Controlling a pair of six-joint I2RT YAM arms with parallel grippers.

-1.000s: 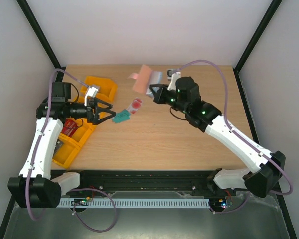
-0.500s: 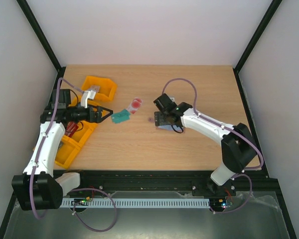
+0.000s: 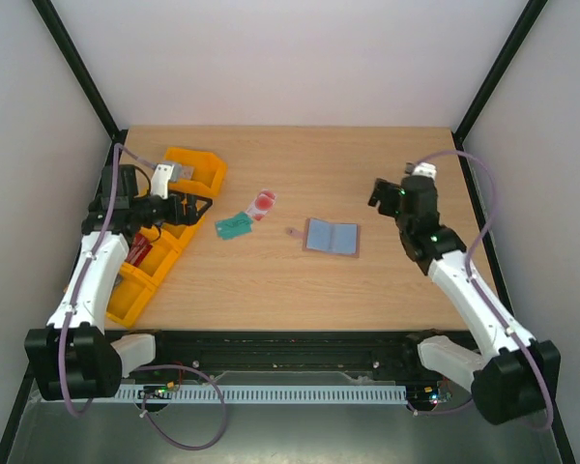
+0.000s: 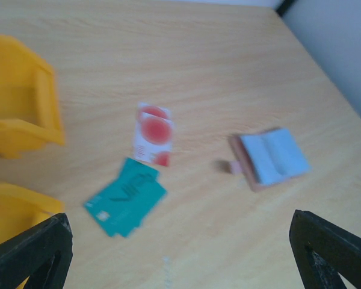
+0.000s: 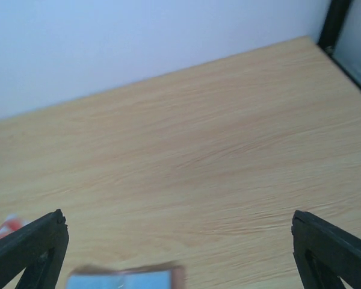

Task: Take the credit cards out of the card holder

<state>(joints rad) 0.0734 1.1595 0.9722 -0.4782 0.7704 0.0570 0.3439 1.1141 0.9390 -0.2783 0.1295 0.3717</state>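
The card holder (image 3: 331, 237) lies flat and unfolded mid-table, grey-blue inside up, its small tab to the left. Four credit cards rest on the wood to its left: two overlapping teal-green ones (image 3: 232, 226) and two overlapping pale ones with red round marks (image 3: 262, 204). My left gripper (image 3: 201, 210) hovers open just left of the teal cards, holding nothing. My right gripper (image 3: 380, 192) is open and empty, up and to the right of the holder. The left wrist view shows the teal cards (image 4: 126, 195), the pale cards (image 4: 152, 133) and the holder (image 4: 272, 158). The holder's edge (image 5: 123, 278) shows in the right wrist view.
Orange plastic bins (image 3: 188, 174) stand along the left edge of the table under my left arm, one with a red item inside (image 3: 135, 253). They also show at the left of the left wrist view (image 4: 18, 108). Black frame posts flank the table.
My right gripper opened and let go of the card holder, which now lies unfolded on the table. The right arm drew back to the right; the left arm pulled slightly left.
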